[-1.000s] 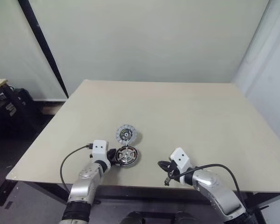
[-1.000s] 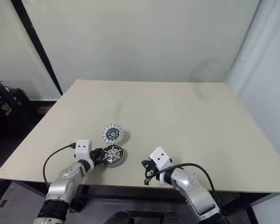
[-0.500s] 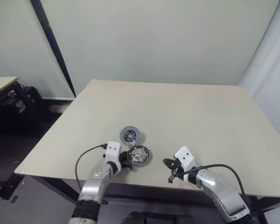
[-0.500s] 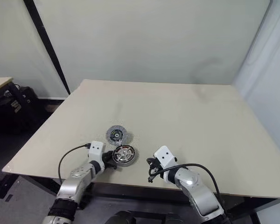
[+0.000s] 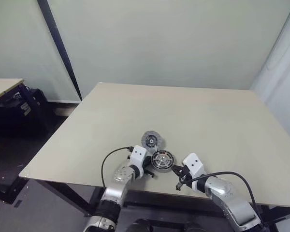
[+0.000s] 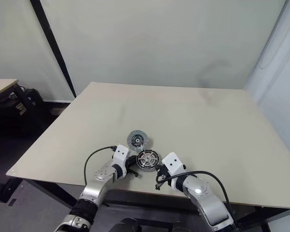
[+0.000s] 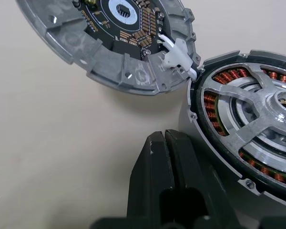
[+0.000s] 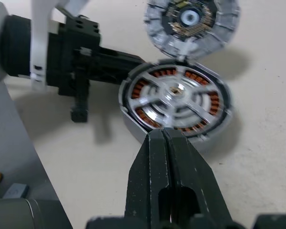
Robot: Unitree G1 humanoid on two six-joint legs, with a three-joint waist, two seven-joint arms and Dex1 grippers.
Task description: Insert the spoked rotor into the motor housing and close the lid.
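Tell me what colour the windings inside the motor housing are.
Copper-orange, showing between the silver spokes in the motor housing; clearest in the right wrist view.

— Spoked rotor (image 7: pixel 250 102): bright brushed metal, faint sheen. Motor housing (image 8: pixel 133 125): matt grey shell, copper-coloured windings within.
— Lid (image 7: pixel 93 55): cast grey metal, slightly rough. Table (image 5: pixel 193 116): smooth matt beige. Fingers (image 8: pixel 169 167): matt black plastic.

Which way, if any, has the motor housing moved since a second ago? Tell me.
Yes. Against the table's near left corner, the motor housing has slid rightward, toward the right gripper.
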